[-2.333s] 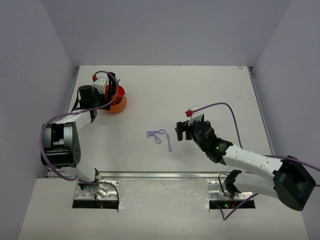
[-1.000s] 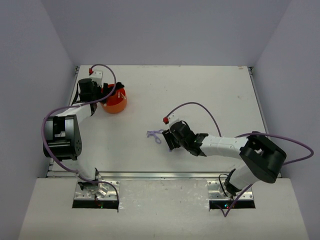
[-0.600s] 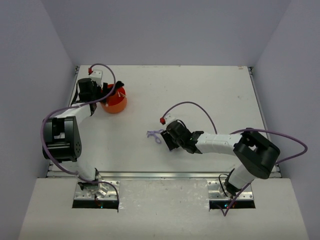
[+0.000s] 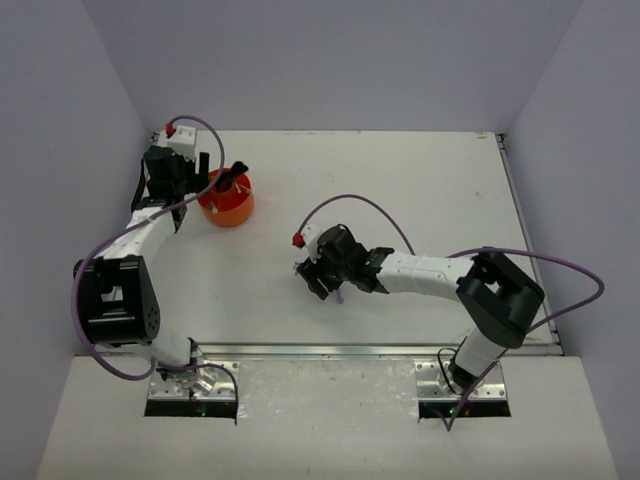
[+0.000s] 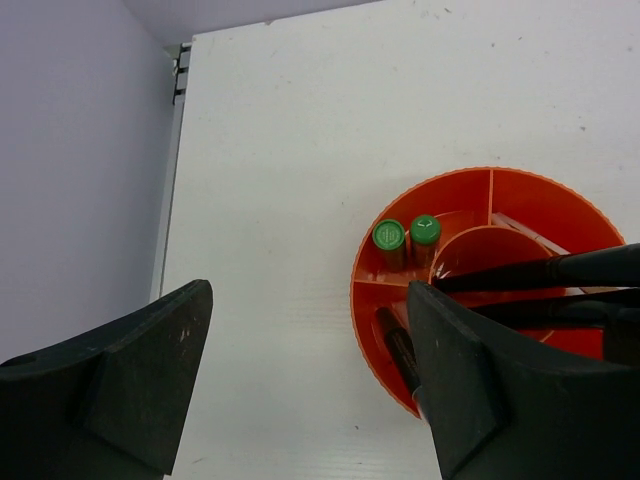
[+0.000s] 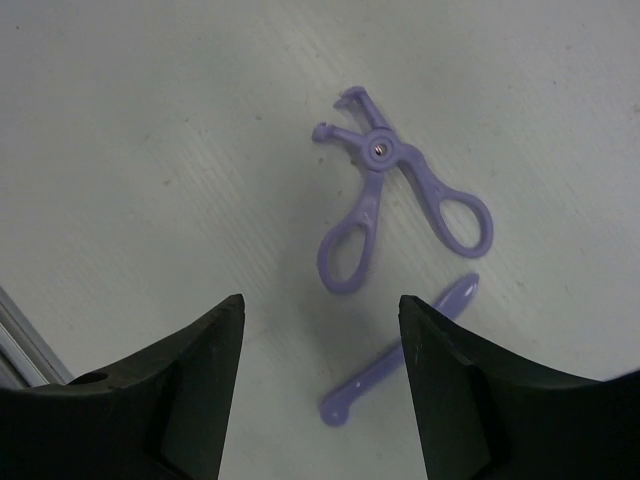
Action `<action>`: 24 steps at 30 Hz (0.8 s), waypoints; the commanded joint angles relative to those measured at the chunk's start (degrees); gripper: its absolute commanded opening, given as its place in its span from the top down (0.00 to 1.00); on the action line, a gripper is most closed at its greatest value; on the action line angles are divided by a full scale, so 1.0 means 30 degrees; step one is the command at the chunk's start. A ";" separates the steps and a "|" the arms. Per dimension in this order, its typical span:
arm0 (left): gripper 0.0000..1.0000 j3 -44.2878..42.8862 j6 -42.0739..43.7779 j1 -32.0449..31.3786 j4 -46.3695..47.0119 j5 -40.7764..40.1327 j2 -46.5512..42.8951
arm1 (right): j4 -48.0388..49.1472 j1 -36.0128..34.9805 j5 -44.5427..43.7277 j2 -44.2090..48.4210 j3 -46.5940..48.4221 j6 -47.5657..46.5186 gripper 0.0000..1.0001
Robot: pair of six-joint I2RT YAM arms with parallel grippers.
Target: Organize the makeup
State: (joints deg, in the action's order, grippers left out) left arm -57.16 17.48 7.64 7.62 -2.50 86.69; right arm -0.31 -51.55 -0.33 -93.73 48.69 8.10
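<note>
A lilac looped tool [image 6: 380, 150] and a lilac stick [image 6: 400, 365] lie on the white table. My right gripper [image 6: 320, 310] is open just above them, and the stick's near end lies between its fingers, close to the right one. In the top view this gripper [image 4: 318, 280] covers most of both items. My left gripper [image 5: 310, 300] is open and empty beside the left rim of the orange tub [image 5: 360, 270]. The tub holds two green tubes [image 5: 388, 236], a dark pencil [image 5: 398, 345] and black brushes [image 5: 560, 270].
In the top view the orange tub [image 4: 240, 212] stands at the far left of the table, with a black brush [image 4: 232, 175] sticking up from it. My left gripper [image 4: 203, 183] is at its left side, near the table's left edge.
My right gripper has moved left and now sits over the lilac tool and stick. My left gripper has pulled back from above the tub to its left side.
</note>
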 commanded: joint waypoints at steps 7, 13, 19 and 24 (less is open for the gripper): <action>0.23 0.1086 -0.0801 0.0178 -0.0097 0.2508 -0.3054 | -0.0794 -0.0208 0.0307 -0.3915 0.3347 0.0166 0.37; 0.23 0.1776 -0.1041 0.0178 0.0057 0.2980 -0.3399 | -0.1138 -0.0278 0.0042 -0.5090 0.3739 0.0327 0.48; 0.23 0.1983 -0.1621 0.0178 -0.0365 0.3916 -0.3613 | -0.1181 -0.0278 -0.0698 -0.5727 0.3953 0.0431 0.75; 0.24 0.2110 -0.2485 0.0130 -0.1045 0.6383 -0.4530 | -0.0543 -0.0278 -0.0504 -0.5291 0.3720 0.0425 0.91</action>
State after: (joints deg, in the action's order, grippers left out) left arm -51.16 12.91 7.64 4.32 9.45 77.23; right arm -2.54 -52.00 -1.53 -109.16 59.72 9.17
